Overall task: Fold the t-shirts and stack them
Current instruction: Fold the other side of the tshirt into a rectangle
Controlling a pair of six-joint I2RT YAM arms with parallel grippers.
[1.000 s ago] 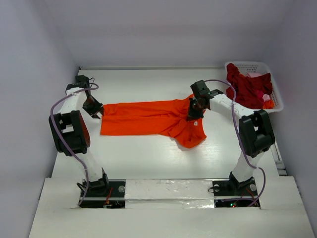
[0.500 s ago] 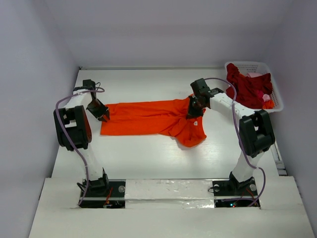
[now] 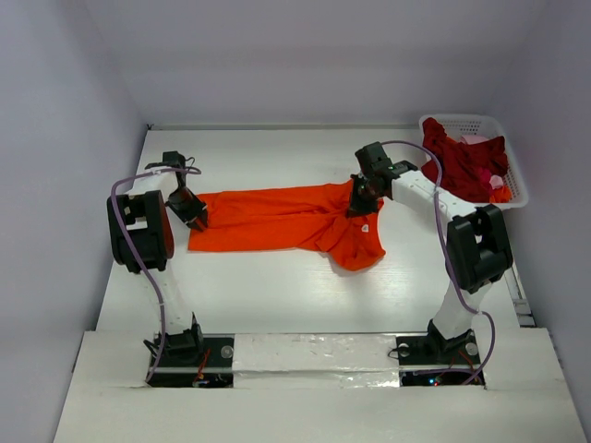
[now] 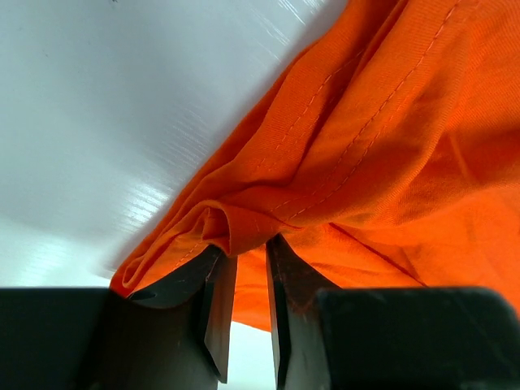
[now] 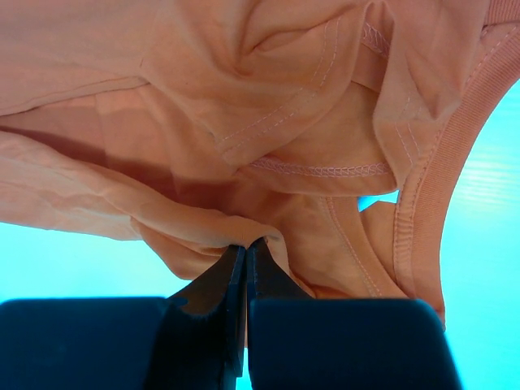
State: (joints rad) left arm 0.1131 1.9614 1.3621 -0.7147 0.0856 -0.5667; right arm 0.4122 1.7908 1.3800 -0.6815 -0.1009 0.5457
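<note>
The bright orange t-shirt (image 3: 268,220) lies stretched across the middle of the table, its right end bunched near a small white neck tag (image 3: 367,228). My left gripper (image 3: 197,218) is at the shirt's left edge and pinches a thick fold of its hem, which fills the left wrist view (image 4: 250,244). My right gripper (image 3: 355,208) is shut on a fold of the shirt near the collar (image 5: 246,245); the ribbed neckband (image 5: 439,187) curves on the right. Dark red t-shirts (image 3: 462,161) are heaped in the basket.
The white lattice basket (image 3: 513,166) stands at the far right edge of the table, with a bit of pink and orange cloth inside. Walls close in the table at the back and on the left.
My left gripper has moved a little to the right and inward along the shirt's left edge. My right gripper has shifted slightly toward the back, still holding the cloth.
</note>
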